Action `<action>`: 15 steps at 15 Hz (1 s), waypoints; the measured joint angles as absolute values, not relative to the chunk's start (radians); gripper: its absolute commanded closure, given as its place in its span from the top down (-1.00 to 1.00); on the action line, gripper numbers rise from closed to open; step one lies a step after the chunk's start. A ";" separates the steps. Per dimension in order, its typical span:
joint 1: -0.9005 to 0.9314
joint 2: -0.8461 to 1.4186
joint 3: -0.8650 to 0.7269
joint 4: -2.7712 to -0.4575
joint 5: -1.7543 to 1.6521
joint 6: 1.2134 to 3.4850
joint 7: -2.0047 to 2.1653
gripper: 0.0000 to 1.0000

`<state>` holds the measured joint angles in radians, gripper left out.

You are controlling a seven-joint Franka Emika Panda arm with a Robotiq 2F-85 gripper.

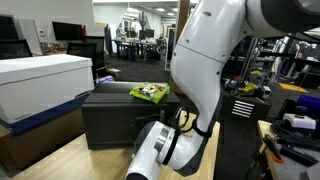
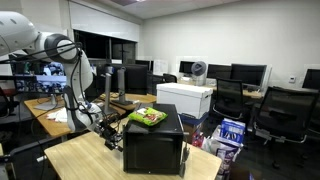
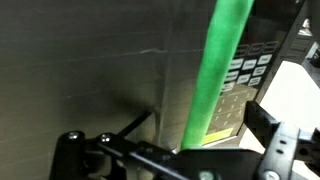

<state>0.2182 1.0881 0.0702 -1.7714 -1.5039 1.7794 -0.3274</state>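
Green plastic is forming the upright handle (image 3: pixel 222 60) of a black microwave (image 2: pixel 152 148), and in the wrist view this handle is standing straight ahead of the gripper (image 3: pixel 170 140), rising between its two fingers (image 3: pixel 75 145) and clear of both. The gripper is holding nothing, and its jaws are standing wide apart, one finger on each side of the handle. Just past the handle on one side the microwave's keypad (image 3: pixel 245 75) is showing, while the dark door (image 3: pixel 90 70) is filling the view on the opposite side. In an exterior view the gripper (image 2: pixel 104 128) is hovering close beside the microwave, level with its front face. Above the gripper, on the microwave's top, a green snack bag (image 2: pixel 148 117) is lying flat. Beneath the gripper a wooden table (image 2: pixel 80 160) is bearing the microwave. Beyond the microwave, well apart from the gripper, a white box (image 2: pixel 185 98) is sitting.
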 measured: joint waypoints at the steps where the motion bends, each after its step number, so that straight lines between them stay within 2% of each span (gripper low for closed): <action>1: 0.218 1.100 0.069 -1.763 -1.504 1.757 -0.329 0.31; 4: 0.224 1.127 0.070 -1.731 -1.510 1.726 -0.343 -0.05; 9: 0.226 1.129 0.095 -1.744 -1.501 1.699 -0.343 -0.79; 12: 0.225 1.122 0.106 -1.739 -1.503 1.708 -0.342 -0.94; 13: 0.224 1.119 0.108 -1.737 -1.503 1.713 -0.338 -0.84; 15: 0.221 1.118 0.111 -1.738 -1.503 1.714 -0.303 -0.86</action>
